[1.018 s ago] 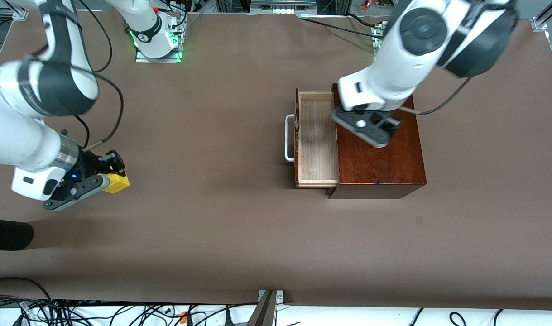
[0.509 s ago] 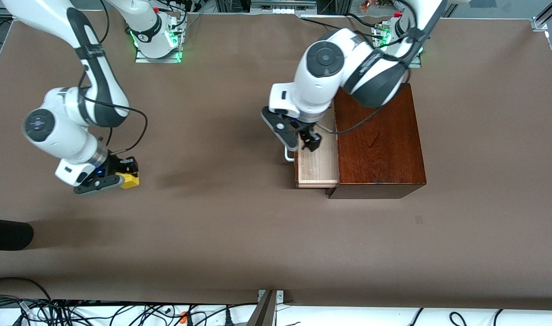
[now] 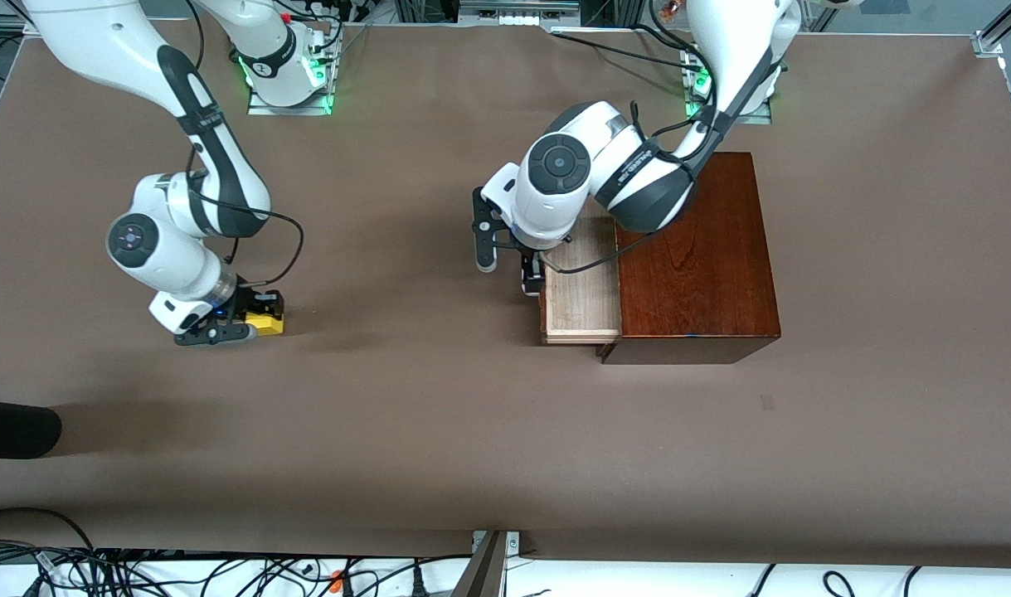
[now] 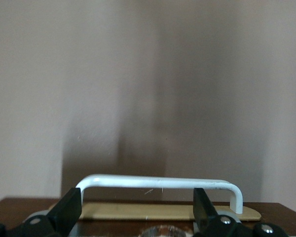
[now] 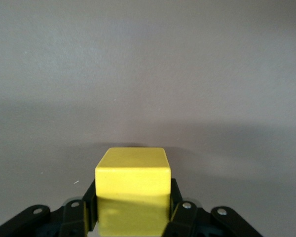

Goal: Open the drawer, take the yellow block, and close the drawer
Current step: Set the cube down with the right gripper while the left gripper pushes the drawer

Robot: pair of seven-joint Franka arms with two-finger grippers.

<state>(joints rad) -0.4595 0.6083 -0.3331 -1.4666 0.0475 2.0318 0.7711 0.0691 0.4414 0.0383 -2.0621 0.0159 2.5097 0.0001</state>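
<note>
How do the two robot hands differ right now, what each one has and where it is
The right hand is shut on the yellow block, low over bare table toward the right arm's end; the left hand holds nothing. The left hand's fingers stand apart, open, level with the drawer's white handle; the right hand's are clamped. The left hand is at the pulled-out drawer; the right is well away from it. Both have black fingers.

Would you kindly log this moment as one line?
drawer: open | block: in right gripper, low over table | left gripper: open at handle
</note>
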